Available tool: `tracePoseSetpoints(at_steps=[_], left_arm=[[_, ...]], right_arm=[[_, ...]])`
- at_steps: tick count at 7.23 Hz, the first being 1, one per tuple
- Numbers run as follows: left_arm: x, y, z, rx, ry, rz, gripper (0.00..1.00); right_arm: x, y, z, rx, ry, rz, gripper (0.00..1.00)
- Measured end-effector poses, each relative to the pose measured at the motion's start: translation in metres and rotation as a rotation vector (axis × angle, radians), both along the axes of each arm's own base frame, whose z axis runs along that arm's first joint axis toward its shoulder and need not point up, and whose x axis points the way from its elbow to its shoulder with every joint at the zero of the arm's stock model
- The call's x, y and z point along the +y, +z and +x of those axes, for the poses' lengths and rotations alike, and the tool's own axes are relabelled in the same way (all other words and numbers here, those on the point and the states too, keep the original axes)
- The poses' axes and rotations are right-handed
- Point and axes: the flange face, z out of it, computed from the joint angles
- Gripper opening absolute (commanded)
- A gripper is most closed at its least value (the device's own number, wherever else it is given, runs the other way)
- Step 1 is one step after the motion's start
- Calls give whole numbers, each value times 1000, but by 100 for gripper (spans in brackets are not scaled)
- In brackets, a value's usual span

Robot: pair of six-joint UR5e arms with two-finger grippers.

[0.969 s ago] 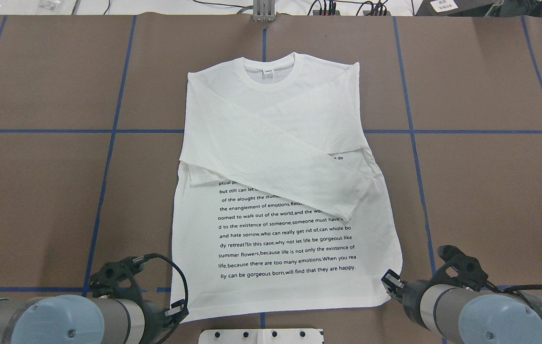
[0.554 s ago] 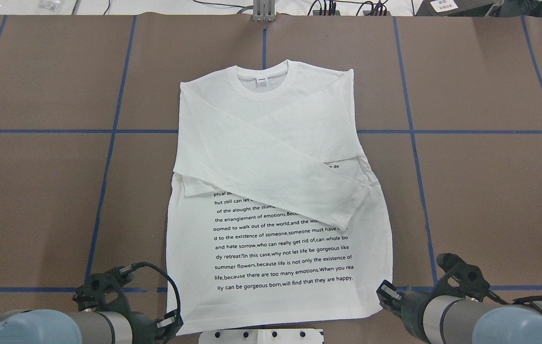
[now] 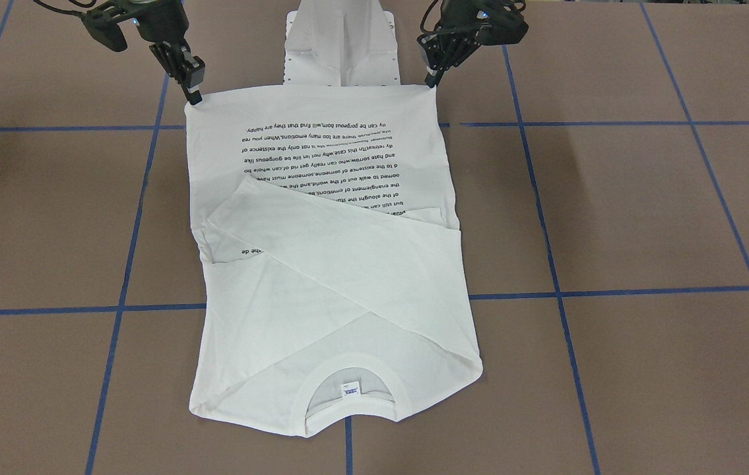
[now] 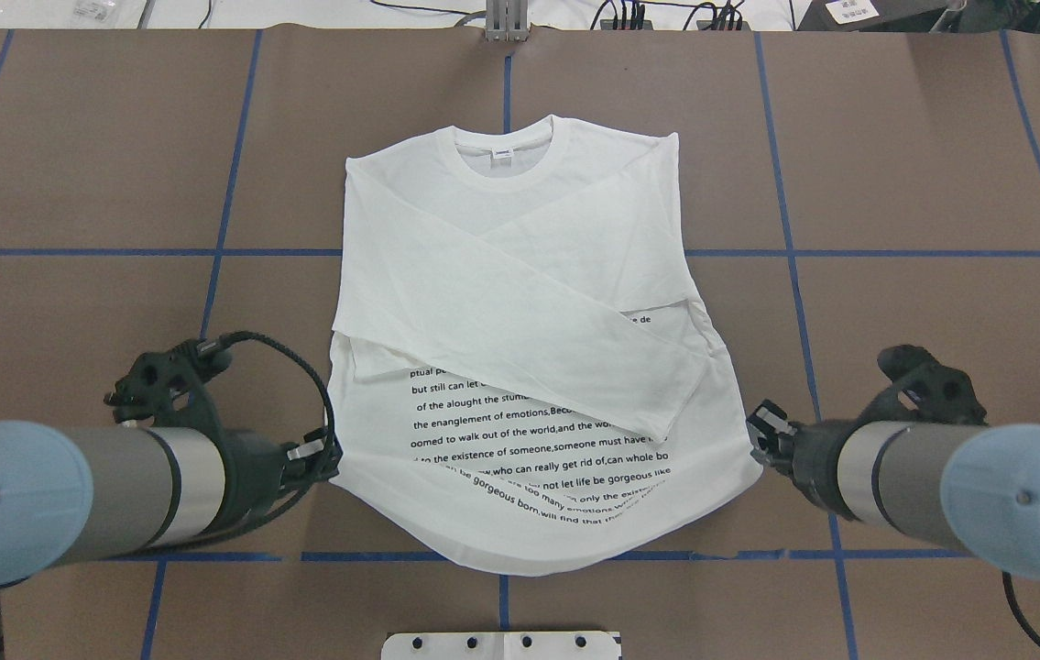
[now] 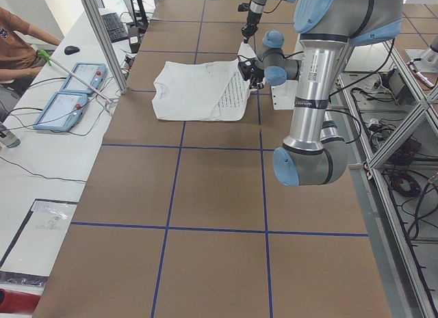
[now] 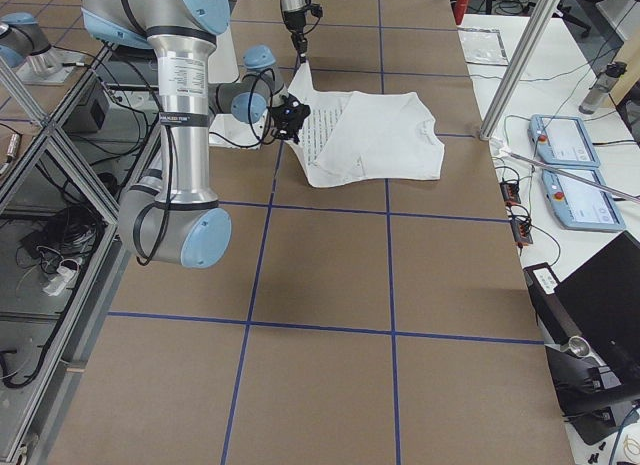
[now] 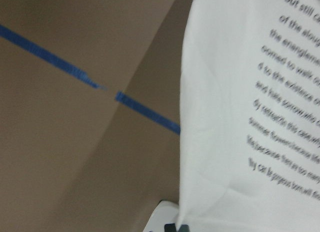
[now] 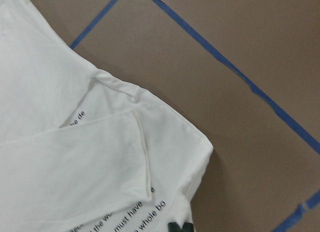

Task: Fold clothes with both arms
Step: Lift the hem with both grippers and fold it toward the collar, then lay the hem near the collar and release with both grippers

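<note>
I am reading the black print block on the white T-shirt from overhead. A folded sleeve is cutting off line ends, so only parts are showing: "but still can let", "the enanglement of emotions", "oomed to walk out of the world,and the", "to the existence of someone,someone must have". The lowest lines are bending: "gorgeous born,will find that". My right wrist camera is catching "must have" and "whole bo". The neck label is coming out too small to read.

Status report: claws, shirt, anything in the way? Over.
Left claw shut on T-shirt hem corner, right claw on the other corner. Hem raised, collar end flat, sleeves crossed. No obstruction seen.
</note>
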Motion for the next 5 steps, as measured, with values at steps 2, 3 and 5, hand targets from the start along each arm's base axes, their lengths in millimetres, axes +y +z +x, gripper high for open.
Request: tracePoseSetpoints(at_steps=[2, 3, 5], left_arm=[[-89, 1, 15, -80, -80, 101, 0], [-131, 10, 18, -112, -115, 135, 0], [-203, 42, 28, -121, -184, 174, 0]], right_arm=[[-104, -1, -6, 56, -7, 38, 0], [-155, 4, -3, 97, -9, 61, 0], [-245, 12, -9, 179, -2, 81, 0]])
